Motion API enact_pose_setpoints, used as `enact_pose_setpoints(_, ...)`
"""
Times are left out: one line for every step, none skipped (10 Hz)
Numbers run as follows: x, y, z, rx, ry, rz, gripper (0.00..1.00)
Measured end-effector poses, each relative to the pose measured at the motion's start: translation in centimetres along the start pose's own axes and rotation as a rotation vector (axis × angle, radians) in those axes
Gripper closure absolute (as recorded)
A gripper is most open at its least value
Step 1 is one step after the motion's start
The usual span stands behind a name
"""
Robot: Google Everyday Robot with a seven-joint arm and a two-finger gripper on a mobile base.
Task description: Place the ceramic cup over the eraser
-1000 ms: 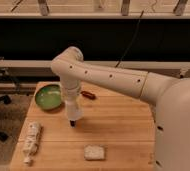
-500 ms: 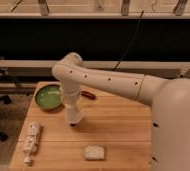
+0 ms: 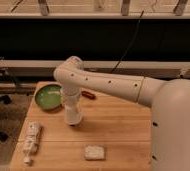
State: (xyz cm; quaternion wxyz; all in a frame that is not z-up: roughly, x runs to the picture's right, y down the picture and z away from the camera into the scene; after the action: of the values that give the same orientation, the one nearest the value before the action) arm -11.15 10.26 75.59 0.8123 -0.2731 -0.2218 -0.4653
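The white ceramic cup stands upright on the wooden table, just right of the green bowl. My gripper is directly above it at the end of the white arm, which comes in from the right and bends down. The gripper is at the cup's top, and the wrist hides where they meet. The black eraser is out of sight; no black block shows on the table.
A green bowl sits at the table's back left. A reddish-brown oblong thing lies behind the arm. A white tube-like bottle lies at the front left. A pale grey pad lies at the front middle.
One second ago a dark tip showed under the wrist at the table. Since then the white cup shows at that spot. The arm has barely shifted.
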Motion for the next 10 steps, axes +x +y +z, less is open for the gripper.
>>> enact_pose_setpoints(0.1,0.1,0.4,-0.003,-0.002,-0.002,1.0)
enact_pose_setpoints(0.1,0.1,0.6,-0.003,-0.004,-0.006,1.0)
enact_pose_setpoints(0.1,0.1,0.9,-0.005,-0.006,-0.01,1.0)
enact_pose_setpoints(0.1,0.2,1.0,-0.006,-0.007,-0.012,1.0)
enact_pose_setpoints(0.1,0.2,1.2,-0.007,-0.009,-0.015,1.0)
enact_pose_setpoints(0.1,0.2,1.5,-0.008,-0.011,-0.018,1.0)
enact_pose_setpoints(0.0,0.2,1.6,-0.008,-0.013,-0.02,1.0)
enact_pose_setpoints(0.0,0.2,1.8,-0.008,-0.014,-0.022,1.0)
enact_pose_setpoints(0.0,0.2,2.1,-0.007,-0.015,-0.026,1.0)
enact_pose_setpoints(0.0,0.2,2.4,-0.008,-0.016,-0.027,1.0)
